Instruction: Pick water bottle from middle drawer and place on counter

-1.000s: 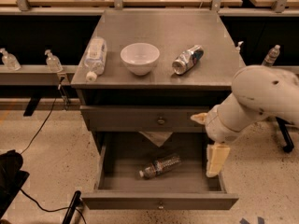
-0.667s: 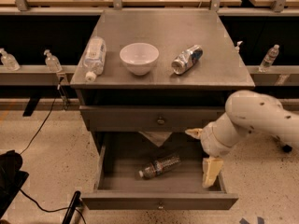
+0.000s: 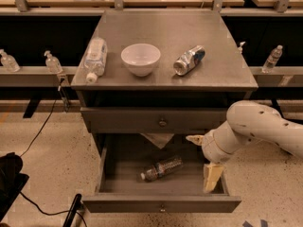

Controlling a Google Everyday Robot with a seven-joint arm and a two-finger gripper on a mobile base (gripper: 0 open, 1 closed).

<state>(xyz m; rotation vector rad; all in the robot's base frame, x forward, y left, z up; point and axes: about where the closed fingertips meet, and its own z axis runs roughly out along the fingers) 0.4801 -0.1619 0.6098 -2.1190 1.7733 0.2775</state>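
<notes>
Gripper [image 3: 211, 177] down at right end of open middle drawer [image 3: 161, 205], carrying nothing (open or shut, I can't tell). Water bottle [image 3: 162, 168] lying mid-drawer, left of gripper, untouched. Grasp, lift, placing on counter [image 3: 161, 30] all left.

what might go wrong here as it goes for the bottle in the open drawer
1. The water bottle lies on its side in the middle drawer, left of the gripper; it may roll on contact.
2. The gripper hangs close to the drawer's right wall and could strike it.
3. The counter holds a bowl, a can and a fatter bottle, so placing might bump one.
</notes>
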